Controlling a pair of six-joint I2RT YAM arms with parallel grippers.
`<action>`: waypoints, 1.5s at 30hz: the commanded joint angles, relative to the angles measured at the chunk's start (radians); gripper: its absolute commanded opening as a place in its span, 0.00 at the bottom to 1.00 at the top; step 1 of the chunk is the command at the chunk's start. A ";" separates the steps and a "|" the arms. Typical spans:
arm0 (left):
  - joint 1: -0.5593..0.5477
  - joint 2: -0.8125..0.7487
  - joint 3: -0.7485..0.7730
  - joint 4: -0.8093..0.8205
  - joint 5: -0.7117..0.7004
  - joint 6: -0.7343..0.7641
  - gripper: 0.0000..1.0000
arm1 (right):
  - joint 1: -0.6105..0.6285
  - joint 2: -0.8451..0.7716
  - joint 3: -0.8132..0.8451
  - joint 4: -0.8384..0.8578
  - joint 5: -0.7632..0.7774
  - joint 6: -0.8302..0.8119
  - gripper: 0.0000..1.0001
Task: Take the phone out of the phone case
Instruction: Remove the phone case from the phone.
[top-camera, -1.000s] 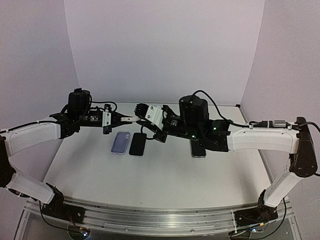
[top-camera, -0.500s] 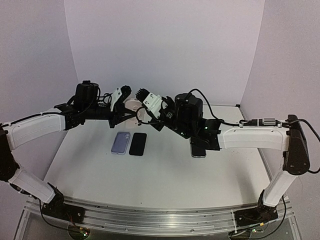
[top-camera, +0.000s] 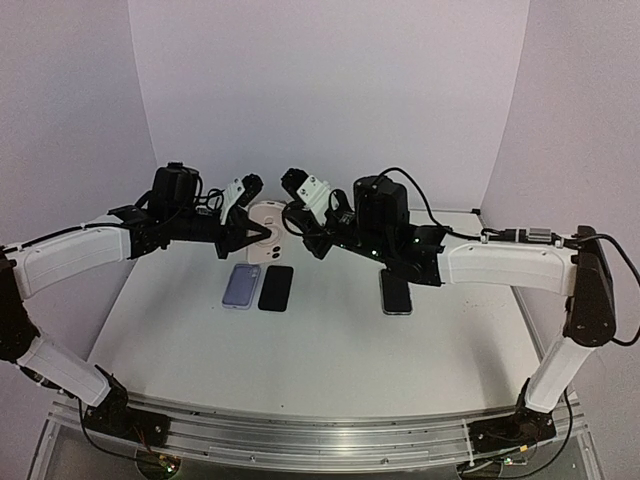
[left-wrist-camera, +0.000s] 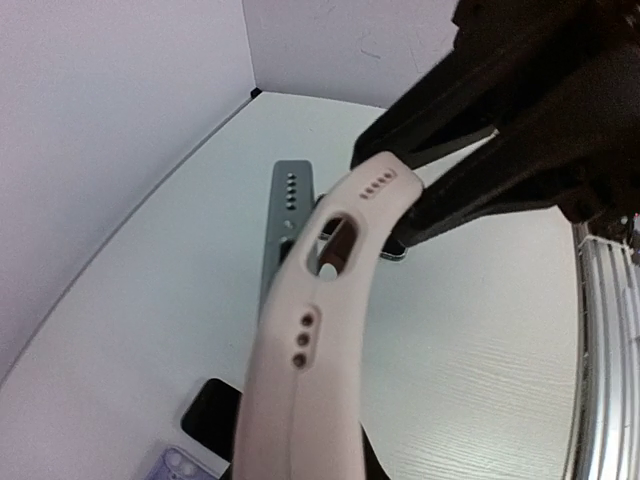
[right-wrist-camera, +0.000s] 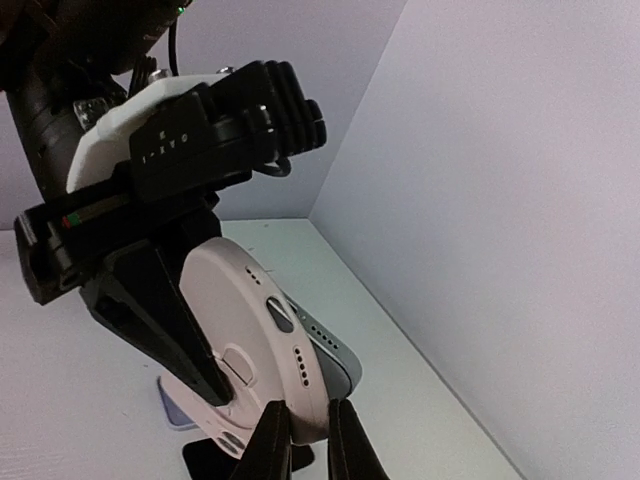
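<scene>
A pale pink phone case (top-camera: 268, 222) is held in the air between both grippers, above the back of the table. My left gripper (top-camera: 250, 238) is shut on its left end; in the left wrist view the bent case (left-wrist-camera: 320, 330) covers my fingers. A grey phone (left-wrist-camera: 283, 215) shows behind it, one end peeled away from the case. My right gripper (top-camera: 291, 220) is shut on the case's other edge. In the right wrist view my fingertips (right-wrist-camera: 271, 440) pinch the case's rim (right-wrist-camera: 240, 330), with the grey phone (right-wrist-camera: 335, 360) standing partly out of it.
On the table (top-camera: 330, 350) below lie a lilac phone (top-camera: 241, 285) case, a black phone (top-camera: 276, 288) beside it, and a dark phone (top-camera: 396, 292) under the right arm. White walls close in at the back and on both sides.
The pink case has been turned in the air between the grippers. The case now bends and the phone's end stands out of it.
</scene>
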 joint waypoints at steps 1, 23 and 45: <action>-0.009 -0.026 0.010 0.392 -0.047 0.263 0.00 | 0.048 0.066 0.030 -0.138 -0.554 0.277 0.09; -0.033 0.005 -0.387 1.205 0.086 1.183 0.00 | -0.041 0.248 0.198 -0.039 -0.888 0.936 0.36; -0.082 0.136 -0.371 1.399 0.180 1.344 0.00 | -0.051 0.456 0.413 0.046 -0.964 1.284 0.33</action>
